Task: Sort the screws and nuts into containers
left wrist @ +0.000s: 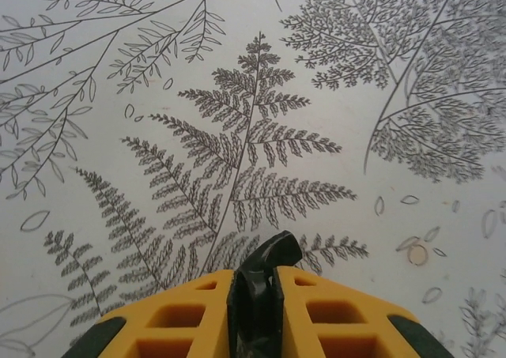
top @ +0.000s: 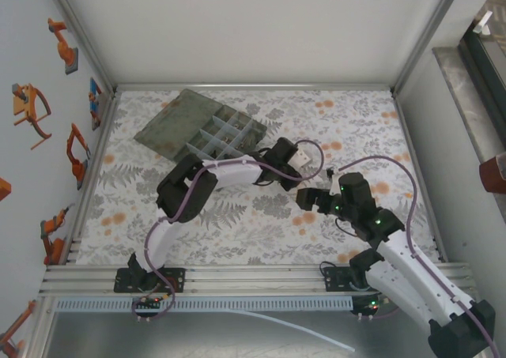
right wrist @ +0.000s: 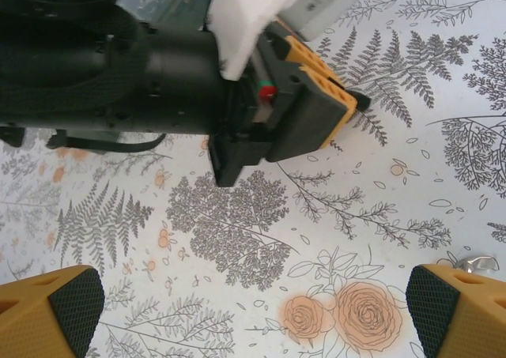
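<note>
Fingers (right wrist: 63, 307) of the right gripper (right wrist: 254, 303) sit at the bottom corners of its wrist view, yellow with black ribbed pads, spread wide with nothing between them. A small shiny piece (right wrist: 473, 261) lies just above the right-hand one, cut by the frame edge and too small to name.

Further up that view the left gripper (right wrist: 348, 105) slants down to the right, its tip low over the table. In its own wrist view the left gripper (left wrist: 265, 267) has its black pads pressed together. Whether they pinch anything is hidden.

Farthest, upper left of centre in the top view, the containers (top: 229, 137) form a grid. The lid (top: 178, 119) lies flat to their left, and the box's long axis runs diagonally, from upper right to lower left. Screws and nuts are too small to make out.

The table cover (top: 237, 231) is white, printed with grey ferns and orange roses. White panels (top: 237, 26) in metal framing close in the space.
</note>
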Controlling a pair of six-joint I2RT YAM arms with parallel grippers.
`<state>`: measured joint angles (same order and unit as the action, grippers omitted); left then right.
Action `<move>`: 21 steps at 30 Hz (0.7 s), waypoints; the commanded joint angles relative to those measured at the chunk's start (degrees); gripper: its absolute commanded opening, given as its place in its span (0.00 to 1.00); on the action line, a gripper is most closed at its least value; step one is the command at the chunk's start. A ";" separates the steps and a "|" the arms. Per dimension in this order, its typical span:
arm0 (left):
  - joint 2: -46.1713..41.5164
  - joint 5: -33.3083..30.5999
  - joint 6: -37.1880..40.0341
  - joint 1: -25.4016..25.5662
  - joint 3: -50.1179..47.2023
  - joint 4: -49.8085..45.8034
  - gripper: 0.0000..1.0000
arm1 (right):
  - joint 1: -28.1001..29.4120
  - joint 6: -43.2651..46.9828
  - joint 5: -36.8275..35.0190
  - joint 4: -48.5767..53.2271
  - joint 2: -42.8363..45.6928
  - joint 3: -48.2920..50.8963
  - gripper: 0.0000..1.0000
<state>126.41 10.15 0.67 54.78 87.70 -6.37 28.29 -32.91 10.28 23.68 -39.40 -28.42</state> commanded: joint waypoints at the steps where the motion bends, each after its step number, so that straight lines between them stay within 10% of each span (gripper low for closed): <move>1: -8.33 7.47 -6.11 -3.73 -5.66 8.28 0.15 | -0.34 1.99 -2.20 -2.00 -2.86 -2.56 1.00; 13: -24.07 6.04 -4.57 -12.77 -13.06 0.09 0.16 | -0.48 4.39 7.07 -17.39 -26.69 -15.25 1.00; 21: -13.85 8.02 -3.84 -7.01 -8.36 -1.11 0.36 | -0.60 3.84 5.25 -14.15 -20.78 -9.83 1.00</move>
<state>109.30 17.61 -4.45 44.75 77.32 -4.51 28.14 -29.45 15.81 8.32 -64.14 -40.36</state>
